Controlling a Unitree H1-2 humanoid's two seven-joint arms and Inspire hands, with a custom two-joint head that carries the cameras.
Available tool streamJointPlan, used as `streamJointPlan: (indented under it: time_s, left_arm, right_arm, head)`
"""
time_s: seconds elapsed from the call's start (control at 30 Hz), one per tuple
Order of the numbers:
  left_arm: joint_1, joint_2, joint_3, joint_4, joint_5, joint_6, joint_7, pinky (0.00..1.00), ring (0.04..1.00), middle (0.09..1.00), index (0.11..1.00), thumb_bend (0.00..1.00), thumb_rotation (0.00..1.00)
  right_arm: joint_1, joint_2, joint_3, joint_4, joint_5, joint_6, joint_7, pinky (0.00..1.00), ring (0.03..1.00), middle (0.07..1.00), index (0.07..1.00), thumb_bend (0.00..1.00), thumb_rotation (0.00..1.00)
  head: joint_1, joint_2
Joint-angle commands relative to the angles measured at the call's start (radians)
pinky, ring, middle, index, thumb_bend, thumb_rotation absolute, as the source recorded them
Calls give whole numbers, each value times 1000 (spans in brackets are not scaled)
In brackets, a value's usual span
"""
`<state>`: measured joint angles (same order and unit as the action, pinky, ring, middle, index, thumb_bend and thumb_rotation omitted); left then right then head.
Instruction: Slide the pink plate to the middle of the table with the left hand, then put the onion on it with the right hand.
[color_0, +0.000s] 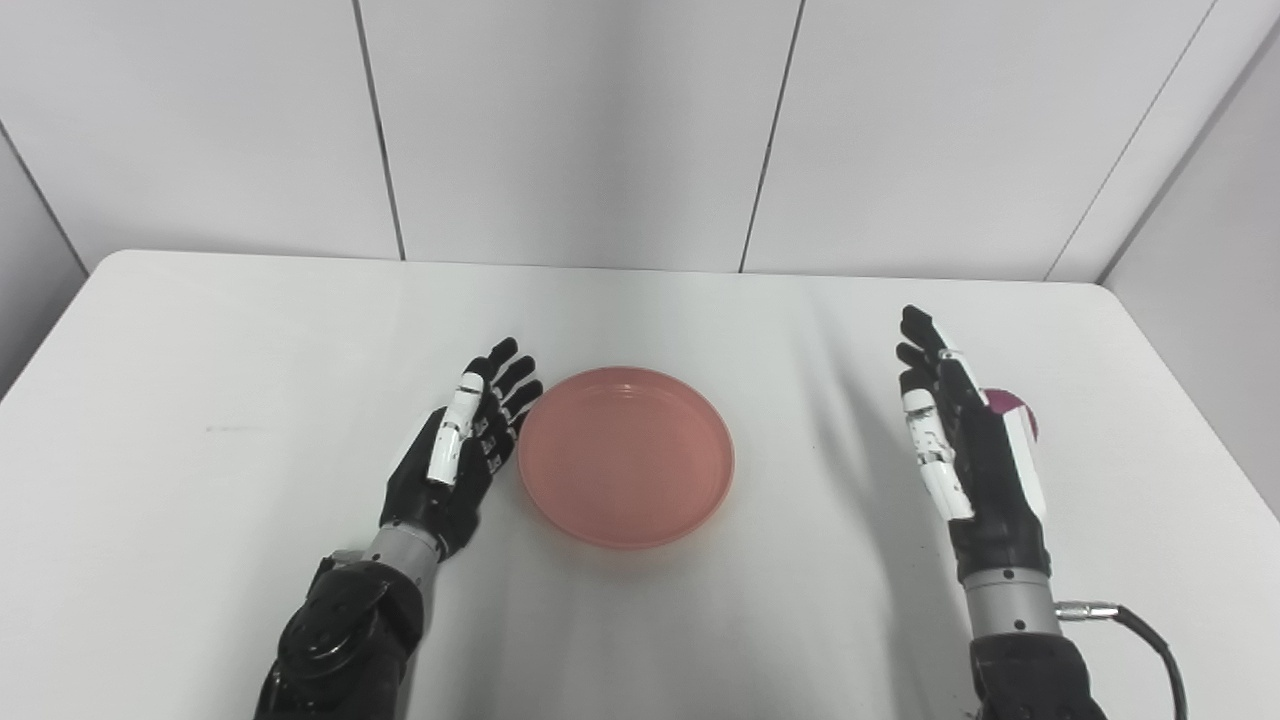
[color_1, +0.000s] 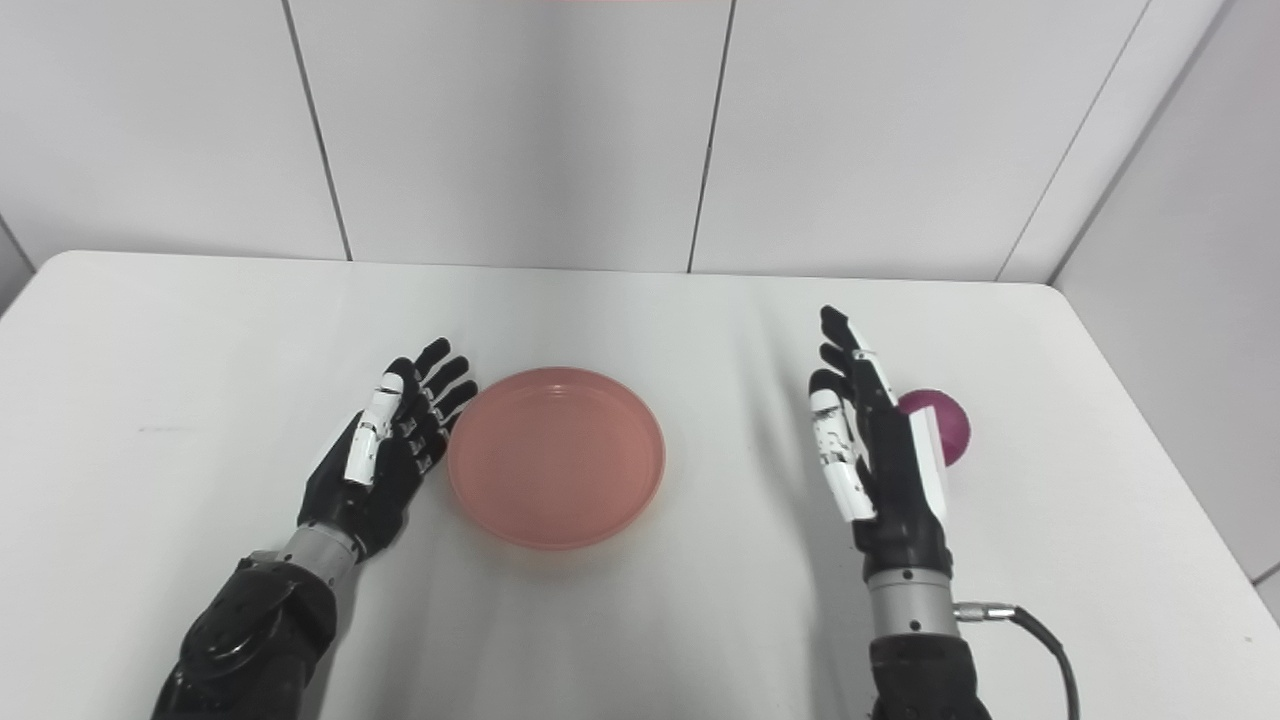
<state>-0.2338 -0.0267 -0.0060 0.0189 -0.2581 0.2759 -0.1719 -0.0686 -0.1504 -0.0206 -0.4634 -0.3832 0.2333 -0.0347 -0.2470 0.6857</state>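
Observation:
The pink plate (color_0: 625, 455) lies flat near the middle of the white table (color_0: 200, 400). My left hand (color_0: 462, 447) rests open just left of the plate, fingers stretched out, fingertips beside its left rim. The purple onion (color_1: 945, 425) sits on the table at the right, mostly hidden behind my right hand in the left eye view. My right hand (color_1: 880, 455) stands open on edge, fingers straight, just left of the onion and holding nothing.
White wall panels (color_0: 600, 130) rise behind the table's far edge. A black cable (color_0: 1150, 640) trails from my right wrist over the table's right front. The table's right edge runs close to the onion.

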Motion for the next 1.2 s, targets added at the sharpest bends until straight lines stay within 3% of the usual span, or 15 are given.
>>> streamJointPlan:
  time_s: [0.0,0.17,0.3,0.53,0.77,0.87,1.17]
  left_arm:
    - [9,7,4,-9,-8,3,-4,919,937,952,938,487,1000]
    - [7,15,6,-6,-14,4,-10,926,946,959,949,495,1000]
    - [8,18,9,-8,-17,12,-7,929,949,962,951,492,1000]
    - [10,25,13,-3,-34,5,-18,933,956,968,957,491,1000]
    - [10,29,20,2,-44,2,-24,943,964,971,958,490,1000]
    - [7,26,23,5,-43,1,-24,949,966,971,956,492,1000]
    - [6,37,27,21,-51,-17,-42,955,968,972,957,495,1000]
  right_arm:
    - [-39,-36,-15,-31,-46,-11,-4,800,862,893,909,524,815]
    - [-58,-93,-60,-10,-59,-7,1,792,849,885,918,773,615]
    - [-77,-148,-82,13,-91,-16,5,787,858,890,917,875,542]
    - [-95,-226,-107,23,-145,36,52,813,884,907,923,989,496]
    - [-105,-285,-126,25,-211,108,100,783,870,901,924,1000,509]
    - [-106,-298,-139,26,-227,130,109,731,849,897,925,1000,489]
    - [-83,-354,-161,72,-245,149,137,749,850,889,906,1000,378]
  head:
    - [-15,2]
    - [-28,4]
    - [-43,4]
    - [-66,5]
    - [-79,1]
    - [-79,1]
    - [-106,-7]
